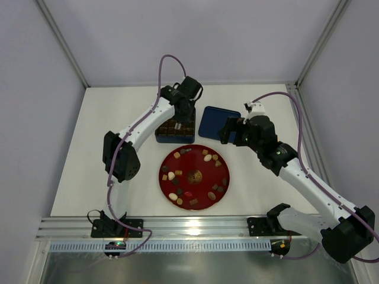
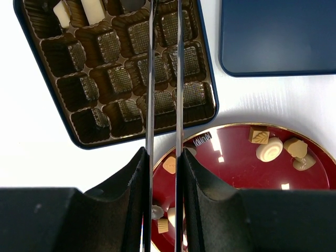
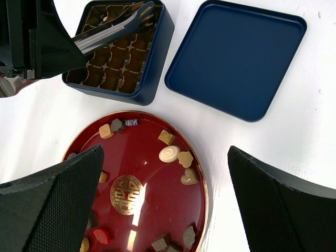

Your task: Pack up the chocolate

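Observation:
Several small pieces of chocolate in brown, tan and cream lie scattered on the round red plate. Behind it stands the dark blue box, whose brown grid tray has mostly bare cells, with two cream pieces at its far end. My left gripper is shut on metal tongs that reach over the box; their tips sit low in it, and what they hold is hidden. My right gripper hangs open above the plate's right side, holding nothing.
The box's blue lid lies upside down to the right of the box, just behind my right gripper. A gold emblem marks the plate's middle. An aluminium rail runs along the near table edge.

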Robot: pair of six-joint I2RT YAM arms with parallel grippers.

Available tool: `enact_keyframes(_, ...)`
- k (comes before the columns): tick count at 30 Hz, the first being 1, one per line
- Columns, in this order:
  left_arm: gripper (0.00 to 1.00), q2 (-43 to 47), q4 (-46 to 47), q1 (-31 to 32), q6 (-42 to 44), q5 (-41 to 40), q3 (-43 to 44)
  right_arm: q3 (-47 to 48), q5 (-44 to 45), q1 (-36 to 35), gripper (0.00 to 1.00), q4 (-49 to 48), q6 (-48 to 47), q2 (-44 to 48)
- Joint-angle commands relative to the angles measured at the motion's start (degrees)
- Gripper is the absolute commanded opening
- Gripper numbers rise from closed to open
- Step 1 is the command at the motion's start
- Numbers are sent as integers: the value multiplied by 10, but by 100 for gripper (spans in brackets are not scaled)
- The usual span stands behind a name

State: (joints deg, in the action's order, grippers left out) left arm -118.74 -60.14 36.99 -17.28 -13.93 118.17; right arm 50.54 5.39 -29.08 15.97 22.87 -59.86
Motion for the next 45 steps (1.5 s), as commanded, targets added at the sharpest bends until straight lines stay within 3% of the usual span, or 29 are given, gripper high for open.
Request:
enact_keyframes(1,29,-1,14,-4,10,-6,29,5,7,0,100,-6,0,11)
enact_keyframes(17,39,5,7,-4,22,-17,34,5,3,0,100,-8,2,10)
enact_keyframes(29,38,48,-13,-4,18,-11,34,3,2,1,100,-10,5,9)
enact_keyframes(37,38,159,-7,9,-9,35,-59,5,6,0,100,-11,5,10)
enact_keyframes(45,38,244,-20,90,-34,47,-157,13,19,1,100,-4,0,9)
